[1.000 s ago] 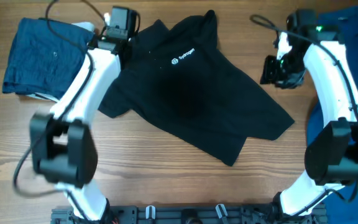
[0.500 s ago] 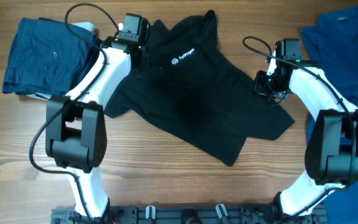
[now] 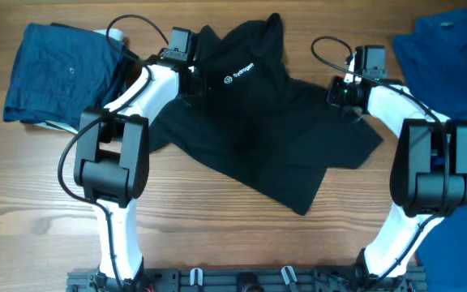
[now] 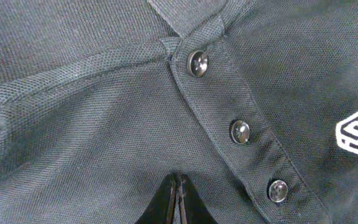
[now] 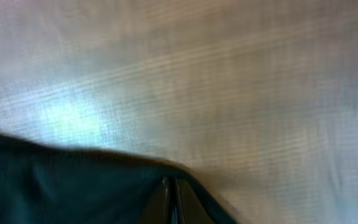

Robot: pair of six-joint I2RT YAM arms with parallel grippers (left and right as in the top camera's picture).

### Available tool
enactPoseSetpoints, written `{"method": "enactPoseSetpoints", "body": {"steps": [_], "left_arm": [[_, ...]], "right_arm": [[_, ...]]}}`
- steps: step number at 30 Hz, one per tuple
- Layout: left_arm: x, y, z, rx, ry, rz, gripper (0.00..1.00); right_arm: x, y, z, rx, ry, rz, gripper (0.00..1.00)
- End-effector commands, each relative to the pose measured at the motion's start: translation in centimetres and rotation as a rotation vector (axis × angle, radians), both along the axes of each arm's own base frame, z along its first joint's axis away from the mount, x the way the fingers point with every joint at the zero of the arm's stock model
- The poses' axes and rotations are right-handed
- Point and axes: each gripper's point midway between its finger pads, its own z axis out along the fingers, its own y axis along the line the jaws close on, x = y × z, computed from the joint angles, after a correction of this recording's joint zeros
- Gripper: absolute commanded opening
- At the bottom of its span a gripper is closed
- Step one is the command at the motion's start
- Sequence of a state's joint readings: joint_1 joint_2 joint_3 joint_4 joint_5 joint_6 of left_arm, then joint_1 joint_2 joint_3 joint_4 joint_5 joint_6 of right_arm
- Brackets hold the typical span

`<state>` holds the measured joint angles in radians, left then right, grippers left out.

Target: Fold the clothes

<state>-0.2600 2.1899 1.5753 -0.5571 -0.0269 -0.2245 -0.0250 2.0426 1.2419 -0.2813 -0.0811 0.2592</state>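
The clothes, a black short-sleeved shirt (image 3: 250,122) with a small white logo (image 3: 240,75), lie spread on the wooden table (image 3: 217,235). My left gripper (image 3: 191,81) sits on the shirt's upper left, beside the collar. In the left wrist view its fingers (image 4: 178,179) are shut with the tip pinching the fabric, left of the button placket (image 4: 240,131) and the logo (image 4: 356,135). My right gripper (image 3: 340,96) is at the shirt's right edge. In the right wrist view it (image 5: 170,182) is shut on the black fabric edge (image 5: 73,180), with bare table (image 5: 229,74) beyond.
A folded pile of dark navy garments (image 3: 55,73) lies at the back left, close to the left arm. A bright blue shirt (image 3: 452,49) covers the back right corner and runs down the right edge of the table.
Both arms swung inward onto the black shirt, the left to the collar area and the right to the right edge. Both grippers closed, and the shirt's right side has shifted slightly.
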Motion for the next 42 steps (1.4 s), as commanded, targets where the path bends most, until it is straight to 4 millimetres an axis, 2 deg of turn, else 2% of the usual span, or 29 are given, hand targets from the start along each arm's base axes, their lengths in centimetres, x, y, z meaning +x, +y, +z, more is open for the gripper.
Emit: {"method": "enactPoseSetpoints", "body": {"steps": [1, 3, 4, 7, 9, 11, 12, 14, 15, 16, 17, 18, 19, 20, 21, 22, 23, 25, 26, 30, 32, 33, 37, 39, 42], "left_arm": [[-0.2, 0.0, -0.4, -0.004, 0.011, -0.021, 0.04], [-0.2, -0.1, -0.4, -0.003, 0.011, -0.022, 0.04], [-0.2, -0.1, -0.4, -0.004, 0.010, -0.022, 0.04], [-0.2, -0.1, -0.4, -0.004, 0.012, -0.021, 0.04], [-0.1, -0.2, -0.4, -0.006, 0.006, -0.022, 0.04], [0.7, -0.4, 0.4, -0.015, -0.035, -0.022, 0.05], [1.5, -0.6, 1.8, -0.027, -0.083, -0.023, 0.06], [2.9, -0.9, 5.4, -0.054, -0.186, -0.022, 0.08], [3.3, -1.0, 7.2, -0.065, -0.233, -0.022, 0.09], [3.5, -1.1, 9.1, -0.075, -0.272, -0.022, 0.11], [3.5, -1.0, 10.0, -0.075, -0.287, -0.019, 0.12], [3.3, -0.6, 10.9, -0.062, -0.296, -0.009, 0.11], [3.1, -0.1, 11.0, -0.041, -0.294, 0.003, 0.09], [2.9, 0.1, 10.9, -0.033, -0.283, 0.007, 0.07], [2.6, 0.4, 10.7, -0.029, -0.267, 0.010, 0.04], [2.3, 0.9, 10.3, -0.024, -0.249, 0.017, 0.04], [2.2, 1.2, 10.2, -0.020, -0.238, 0.021, 0.04], [1.5, 2.3, 9.5, -0.007, -0.193, 0.038, 0.04], [1.1, 2.6, 9.1, -0.001, -0.170, 0.043, 0.04], [0.2, 3.2, 7.9, 0.013, -0.112, 0.048, 0.04], [0.1, 3.2, 7.5, 0.015, -0.104, 0.048, 0.04], [0.1, 3.2, 7.1, 0.017, -0.097, 0.048, 0.04], [0.0, 3.2, 5.3, 0.026, -0.061, 0.047, 0.04], [0.0, 3.2, 4.7, 0.028, -0.051, 0.047, 0.04], [0.0, 3.2, 4.2, 0.030, -0.043, 0.047, 0.04]], "right_arm": [[-1.9, -1.8, -6.6, -0.089, 0.111, -0.049, 0.04], [-0.7, -3.3, -7.5, -0.141, 0.070, -0.083, 0.04], [0.3, -4.2, -7.4, -0.169, 0.024, -0.083, 0.04], [4.6, -6.3, -4.4, -0.209, -0.148, -0.073, 0.04], [8.7, -6.6, -0.6, -0.229, -0.311, -0.013, 0.05], [10.8, -6.3, 2.2, -0.241, -0.374, 0.032, 0.08], [12.1, -6.5, 4.9, -0.257, -0.401, 0.041, 0.10], [13.3, -6.7, 9.5, -0.260, -0.422, 0.037, 0.18], [13.0, -6.4, 13.0, -0.244, -0.406, 0.046, 0.28], [12.1, -5.5, 15.0, -0.208, -0.381, 0.075, 0.43], [10.5, -4.6, 16.7, -0.154, -0.343, 0.093, 0.51], [7.8, -3.6, 18.5, -0.079, -0.282, 0.078, 0.49], [4.9, -2.6, 19.7, -0.013, -0.213, 0.071, 0.36], [2.4, -1.7, 20.4, 0.041, -0.152, 0.070, 0.20], [-0.1, -0.5, 20.7, 0.103, -0.083, 0.077, 0.09], [-2.9, 0.6, 20.6, 0.155, 0.010, 0.090, 0.04], [-4.9, 1.2, 20.2, 0.171, 0.084, 0.095, 0.04], [-8.8, 3.1, 18.2, 0.189, 0.263, 0.119, 0.04], [-10.1, 4.0, 17.2, 0.196, 0.325, 0.124, 0.04], [-15.8, 7.7, 11.2, 0.199, 0.574, 0.086, 0.04], [-18.2, 8.8, 7.9, 0.190, 0.650, 0.072, 0.04], [-19.2, 8.9, 6.2, 0.184, 0.674, 0.052, 0.04], [-21.6, 8.4, 1.3, 0.182, 0.700, -0.017, 0.04], [-22.7, 8.2, 0.0, 0.181, 0.717, -0.039, 0.04], [-25.5, 7.1, -1.4, 0.138, 0.788, -0.114, 0.04]]}}
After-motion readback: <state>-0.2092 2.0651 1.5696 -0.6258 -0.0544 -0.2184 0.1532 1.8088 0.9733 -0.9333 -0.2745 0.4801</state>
